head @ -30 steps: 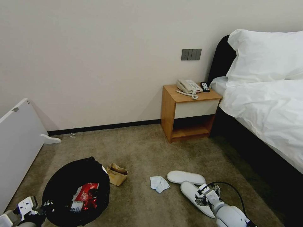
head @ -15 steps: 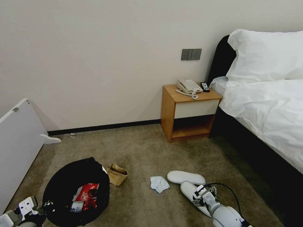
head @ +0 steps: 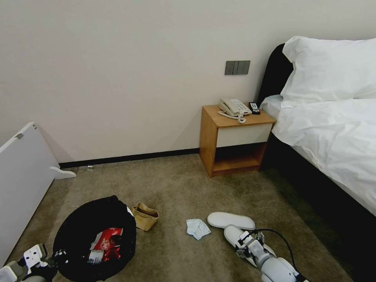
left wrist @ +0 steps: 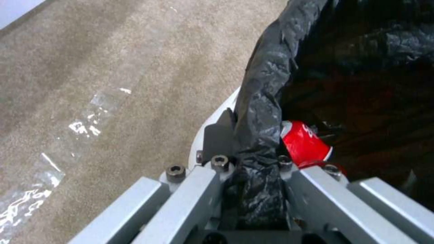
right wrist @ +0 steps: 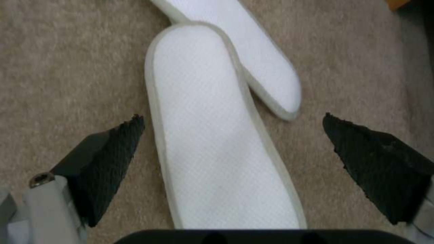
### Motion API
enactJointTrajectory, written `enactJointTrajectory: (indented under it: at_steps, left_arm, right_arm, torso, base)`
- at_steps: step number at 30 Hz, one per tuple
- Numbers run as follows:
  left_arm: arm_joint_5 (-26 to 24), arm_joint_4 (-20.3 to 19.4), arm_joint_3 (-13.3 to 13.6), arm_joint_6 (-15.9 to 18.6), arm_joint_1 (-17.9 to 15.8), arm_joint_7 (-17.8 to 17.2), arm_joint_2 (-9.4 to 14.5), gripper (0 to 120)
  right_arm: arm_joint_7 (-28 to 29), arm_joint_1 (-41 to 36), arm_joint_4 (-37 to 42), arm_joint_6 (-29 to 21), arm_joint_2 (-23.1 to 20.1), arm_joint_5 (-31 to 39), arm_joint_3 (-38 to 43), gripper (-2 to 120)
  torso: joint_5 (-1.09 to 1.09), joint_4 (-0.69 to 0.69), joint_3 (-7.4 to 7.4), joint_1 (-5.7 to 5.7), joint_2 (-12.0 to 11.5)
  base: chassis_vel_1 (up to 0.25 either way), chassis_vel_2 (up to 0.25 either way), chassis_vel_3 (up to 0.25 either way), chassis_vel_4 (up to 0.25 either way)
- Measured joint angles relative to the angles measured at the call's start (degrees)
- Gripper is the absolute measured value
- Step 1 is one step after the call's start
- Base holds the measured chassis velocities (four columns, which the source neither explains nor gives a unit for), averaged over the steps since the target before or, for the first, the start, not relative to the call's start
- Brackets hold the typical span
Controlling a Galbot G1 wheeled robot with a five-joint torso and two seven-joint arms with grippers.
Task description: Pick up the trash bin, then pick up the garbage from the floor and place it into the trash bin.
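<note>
Carpet [head: 176, 184] takes up the lower part of the head view, with the bin [head: 94, 239] at lower left — black bag lining it, a red-white packet [head: 105, 243] lying inside. Left gripper [head: 55, 256] sits at the bin's near rim. A paper bag [head: 145, 216] stands just beside the bin, a tissue [head: 197, 228] lies further right, then two slippers: the far slipper [head: 231, 220] and the near slipper [head: 235, 237], touching each other. Right gripper [head: 246, 244] hangs right over the near one. Nightstand [head: 235, 137] and bed [head: 333, 129] are well back by the wall.

Left wrist view: left gripper [left wrist: 253, 159] has its fingers clamped on the bin's rim [left wrist: 267, 112], bag bunched between them, and a red can [left wrist: 305, 144] sits just inside.

Right wrist view: right gripper [right wrist: 233, 135] has its pads [right wrist: 113, 149] spread wide apart — one on each side of the near slipper [right wrist: 217, 142], not touching it. The far slipper [right wrist: 262, 67] is tucked under its tip.
</note>
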Motion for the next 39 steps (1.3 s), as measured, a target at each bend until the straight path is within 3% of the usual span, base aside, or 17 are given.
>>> enactJointTrajectory:
  at_steps: [39]
  left_arm:
    - [0.23,-0.26,0.1,0.0,0.25,0.1,-0.29,2]
  right_arm:
    - [-0.87,5.89,-10.33,1.94,2.64,-0.38,-6.1,100]
  torso:
    - [0.0,0.0,-0.01,0.0,0.0]
  base:
    - [0.0,0.0,0.0,0.0]
